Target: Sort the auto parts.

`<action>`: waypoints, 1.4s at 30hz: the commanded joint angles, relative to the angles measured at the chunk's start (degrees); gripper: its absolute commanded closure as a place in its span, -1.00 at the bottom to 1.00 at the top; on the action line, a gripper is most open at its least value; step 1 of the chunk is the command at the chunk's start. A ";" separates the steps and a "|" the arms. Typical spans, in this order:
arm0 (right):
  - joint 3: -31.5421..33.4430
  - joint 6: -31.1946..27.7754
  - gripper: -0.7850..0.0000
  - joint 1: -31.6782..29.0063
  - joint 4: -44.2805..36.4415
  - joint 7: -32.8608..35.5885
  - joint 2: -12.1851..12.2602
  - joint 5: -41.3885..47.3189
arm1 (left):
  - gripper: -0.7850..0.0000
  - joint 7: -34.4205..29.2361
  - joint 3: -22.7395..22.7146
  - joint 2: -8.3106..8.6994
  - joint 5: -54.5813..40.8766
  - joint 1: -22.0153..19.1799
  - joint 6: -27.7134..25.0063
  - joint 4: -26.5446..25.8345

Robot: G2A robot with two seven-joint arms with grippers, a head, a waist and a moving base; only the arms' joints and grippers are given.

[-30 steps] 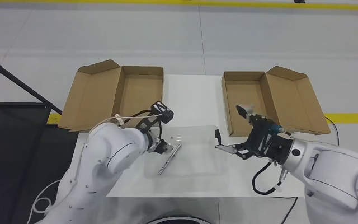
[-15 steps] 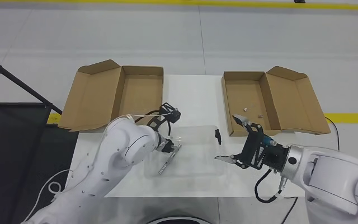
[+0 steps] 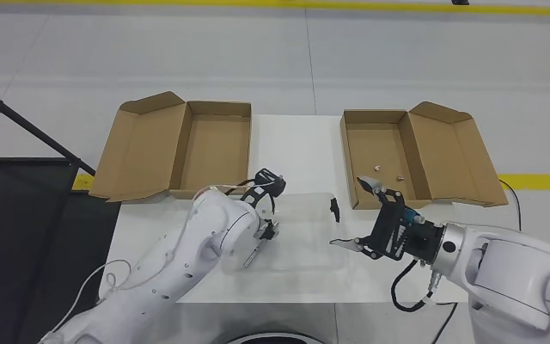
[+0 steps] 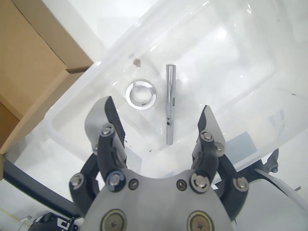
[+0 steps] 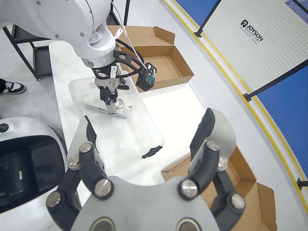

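Inside the clear tray (image 4: pixel 228 56), toward its left end, a slim steel rod (image 4: pixel 170 104) lies flat just beside a metal ring (image 4: pixel 141 94), the left gripper (image 4: pixel 157 105) spread wide right over it; stiff, smooth and probably slippery, it seems best pinched across its middle. The right gripper (image 5: pixel 148 115), likewise spread and holding nothing, hovers near a small black part (image 5: pixel 152 152), and the right cardboard box (image 3: pixel 382 142) holds two small pieces (image 3: pixel 376 167).
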 commanded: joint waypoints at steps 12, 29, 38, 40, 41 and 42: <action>0.00 0.00 -1.00 0.00 0.00 0.00 0.00 0.00 | 0.02 0.14 1.81 -1.40 -4.02 -1.10 1.07 3.51; 0.00 0.00 -1.00 0.00 0.00 0.00 0.00 0.00 | -0.15 4.58 4.15 -1.56 4.98 3.53 1.29 -2.91; 0.00 0.00 -1.00 0.00 0.00 0.00 0.00 0.00 | -0.39 7.03 -12.92 1.29 2.54 10.84 -2.31 -11.48; 0.00 0.00 -1.00 0.00 0.00 0.00 0.00 0.00 | -0.40 6.82 -17.92 2.04 2.14 13.31 -3.24 -14.46; -0.03 0.16 -1.00 -0.06 0.00 -0.25 0.00 -0.04 | -0.42 6.58 -20.39 2.38 2.01 14.53 -3.60 -15.76; -0.36 -0.05 -1.00 -0.12 -0.12 -0.76 0.05 -0.70 | -0.44 6.22 -22.84 2.70 1.81 15.67 -4.05 -16.87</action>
